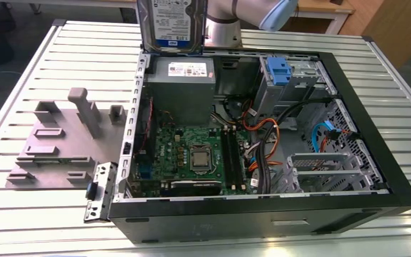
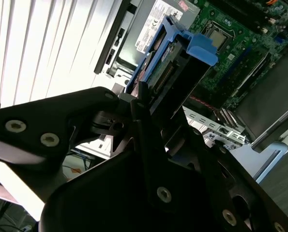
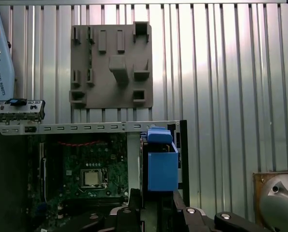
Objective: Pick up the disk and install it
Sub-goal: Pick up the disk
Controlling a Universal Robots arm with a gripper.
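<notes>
Hanging upright over the far edge of the open computer case (image 1: 263, 214), the disk (image 1: 171, 24) shows its white-and-blue label to the exterior view. It is just above the grey power-supply box (image 1: 180, 88). The gripper (image 2: 151, 99) has its jaws clamped on the disk at the end nearest the wrist. In the second wrist view, the blue side bracket (image 2: 175, 53) and its tab (image 2: 203, 49) point down toward the motherboard (image 2: 240, 43). The disk is clear of the case (no part of it touches the chassis). A grey plastic stand (image 1: 62, 139) lies on the slatted table (image 1: 20, 225), at the exterior view's left of the case.
</notes>
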